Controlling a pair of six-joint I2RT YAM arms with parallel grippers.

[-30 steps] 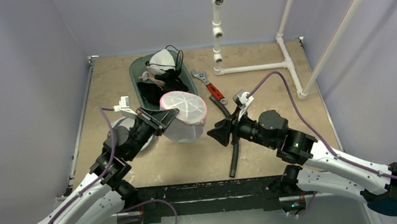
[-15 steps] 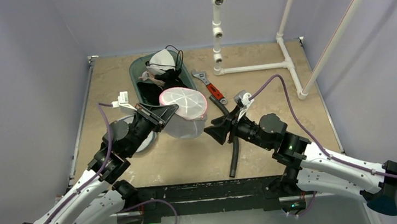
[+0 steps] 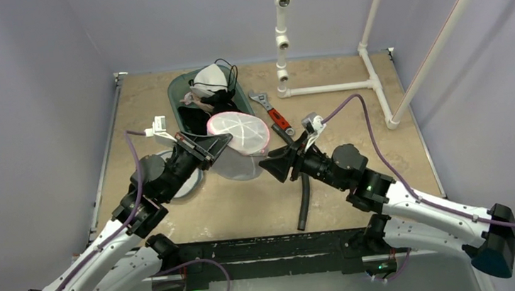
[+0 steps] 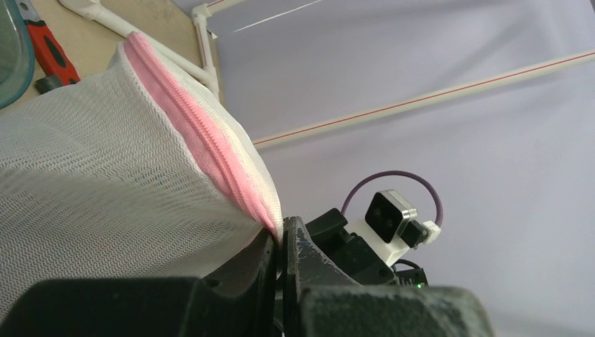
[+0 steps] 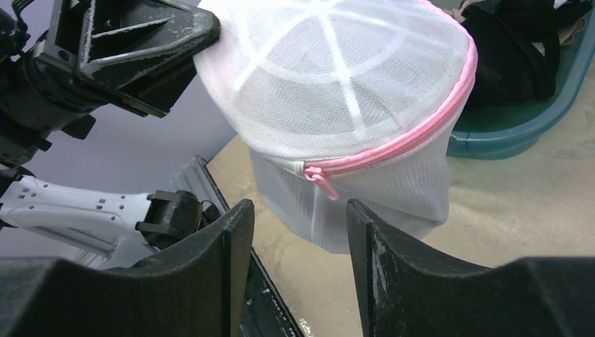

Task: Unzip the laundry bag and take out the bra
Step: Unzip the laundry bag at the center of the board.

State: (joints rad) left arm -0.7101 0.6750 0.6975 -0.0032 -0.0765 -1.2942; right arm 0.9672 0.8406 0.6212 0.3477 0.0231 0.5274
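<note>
Tan table point(image 3: 144, 106), grey walls: L gripper point(image 3: 220, 143) is pinched tight on the bag point(image 3: 240, 143) rim by the pink zip. R gripper point(image 3: 271, 167) is just opposite, fingers approx half apart w/ nothing in them, zip pull point(image 5: 319, 179) straight ahead. Beyond the bag from both grippers sits a green tub point(image 3: 173, 96) of dark + white clothes; wrench point(image 3: 277, 117) and hose point(image 3: 304, 198) lie beside/under R gripper, pipe frame point(image 3: 327, 87) farther off. Zip is shut where visible; mesh hides the contents, so the bra can't be made out.
</note>
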